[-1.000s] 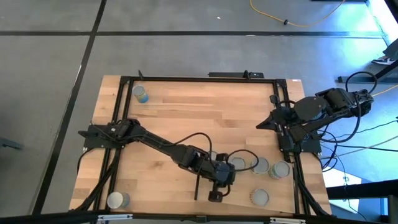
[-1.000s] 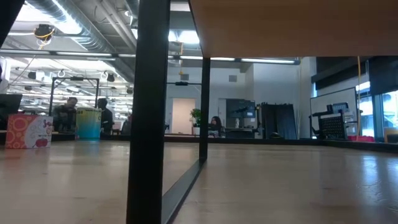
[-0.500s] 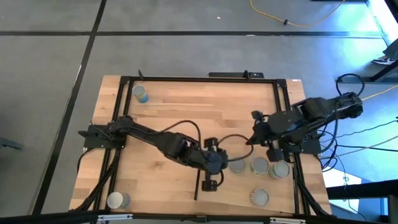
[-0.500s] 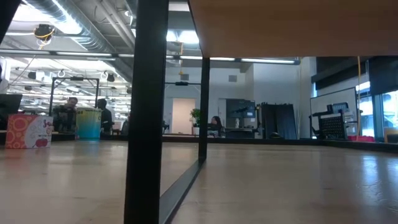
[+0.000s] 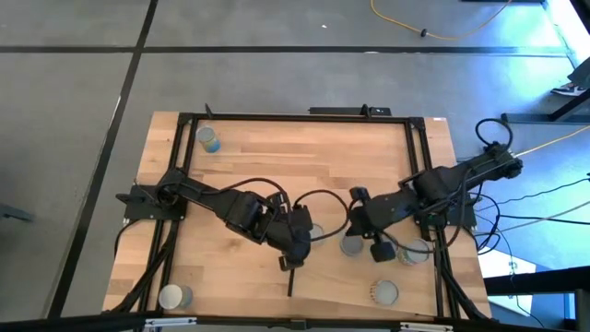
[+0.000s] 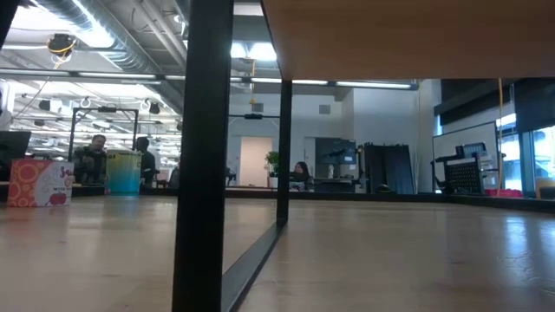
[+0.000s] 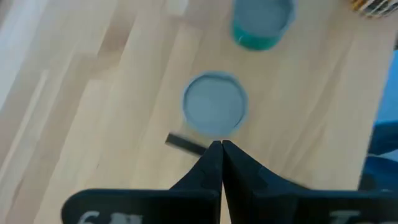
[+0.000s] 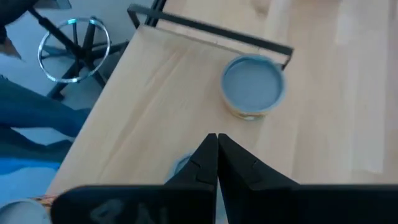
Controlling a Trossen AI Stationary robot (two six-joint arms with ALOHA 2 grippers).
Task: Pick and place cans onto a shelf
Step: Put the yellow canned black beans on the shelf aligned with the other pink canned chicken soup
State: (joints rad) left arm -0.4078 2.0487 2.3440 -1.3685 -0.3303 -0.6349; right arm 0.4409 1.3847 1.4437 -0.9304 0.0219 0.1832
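Grey-topped can [image 7: 215, 104], label apparently unreadable.

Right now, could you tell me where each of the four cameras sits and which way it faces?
High view: above the table, looking straight down; both arms, left gripper and right gripper mid-table.
Low view: at tabletop height, looking level under the shelf into the room; no arm shows.
Left wrist view: on the left arm, looking down past its shut fingers at a can.
Right wrist view: on the right arm, looking down past its shut fingers at another can.
Shared: both wrist views and the high view show cans on the wood.
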